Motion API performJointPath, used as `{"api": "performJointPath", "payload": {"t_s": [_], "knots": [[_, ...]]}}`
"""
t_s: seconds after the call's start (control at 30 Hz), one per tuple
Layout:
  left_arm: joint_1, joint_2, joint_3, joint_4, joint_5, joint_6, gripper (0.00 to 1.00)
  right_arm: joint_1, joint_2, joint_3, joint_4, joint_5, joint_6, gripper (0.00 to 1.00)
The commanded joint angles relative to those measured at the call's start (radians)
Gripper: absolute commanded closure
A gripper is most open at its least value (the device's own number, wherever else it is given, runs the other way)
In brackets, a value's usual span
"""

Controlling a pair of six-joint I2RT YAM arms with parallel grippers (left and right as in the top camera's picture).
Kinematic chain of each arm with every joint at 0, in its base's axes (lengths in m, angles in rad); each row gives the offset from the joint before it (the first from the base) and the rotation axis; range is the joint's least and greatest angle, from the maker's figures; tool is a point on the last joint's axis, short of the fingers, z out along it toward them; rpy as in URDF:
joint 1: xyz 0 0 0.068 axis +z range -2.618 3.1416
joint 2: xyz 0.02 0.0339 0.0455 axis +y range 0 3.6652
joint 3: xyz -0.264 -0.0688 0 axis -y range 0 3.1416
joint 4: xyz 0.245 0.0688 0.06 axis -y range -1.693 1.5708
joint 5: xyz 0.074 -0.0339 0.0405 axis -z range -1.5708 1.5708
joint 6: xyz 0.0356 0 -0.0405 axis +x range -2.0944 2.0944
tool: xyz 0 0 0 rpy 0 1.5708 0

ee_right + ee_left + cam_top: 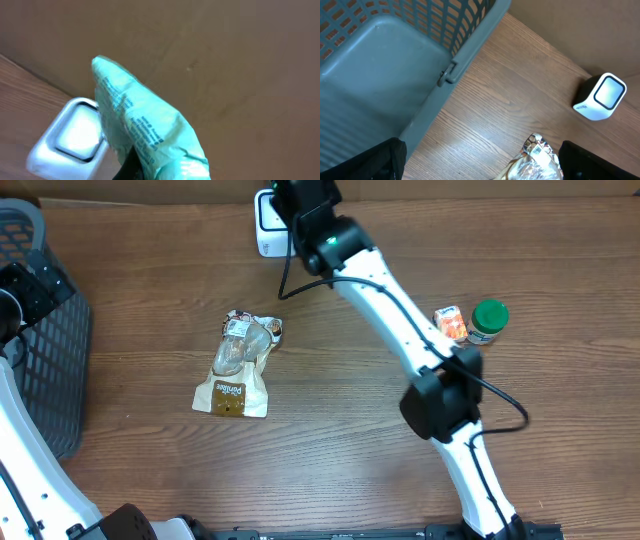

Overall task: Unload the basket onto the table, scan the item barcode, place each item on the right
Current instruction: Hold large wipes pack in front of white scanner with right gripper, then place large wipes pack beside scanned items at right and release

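Now I see my right gripper point(132, 165) closed on a light green packet point(142, 127), just beside the white scanner point(70, 137) at lower left; left gripper point(480, 165) is wide open.

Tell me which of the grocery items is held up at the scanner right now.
The pale green printed packet, pinched in the right gripper just above the white scanner. The foil bag, orange carton and green-lidded jar all rest on the table.
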Motion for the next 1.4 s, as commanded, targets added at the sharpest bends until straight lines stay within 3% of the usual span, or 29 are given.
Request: {"api": "performJointPath", "payload": {"t_s": [0.0,0.2,0.77,0.97,1.23,1.37], "knots": [[-0.002,-0.004,0.003,0.004,-0.003,0.019,0.01,0.013,0.066,0.010,0.115,0.064,-0.350,0.96],[-0.002,-0.004,0.003,0.004,-0.003,0.019,0.00,0.013,0.150,0.010,0.289,0.065,-0.521,0.96],[-0.002,-0.004,0.003,0.004,-0.003,0.019,0.00,0.014,0.146,0.003,0.282,0.066,-0.500,0.96],[-0.002,-0.004,0.003,0.004,-0.003,0.019,0.00,0.014,0.022,0.003,0.231,0.062,-0.189,0.96],[-0.002,-0.004,0.003,0.004,-0.003,0.019,0.00,-0.016,-0.360,0.004,-0.347,-0.165,0.539,0.96],[-0.002,-0.004,0.003,0.004,-0.003,0.019,0.00,-0.061,-0.484,0.004,-0.620,-0.274,0.746,0.96]]}}
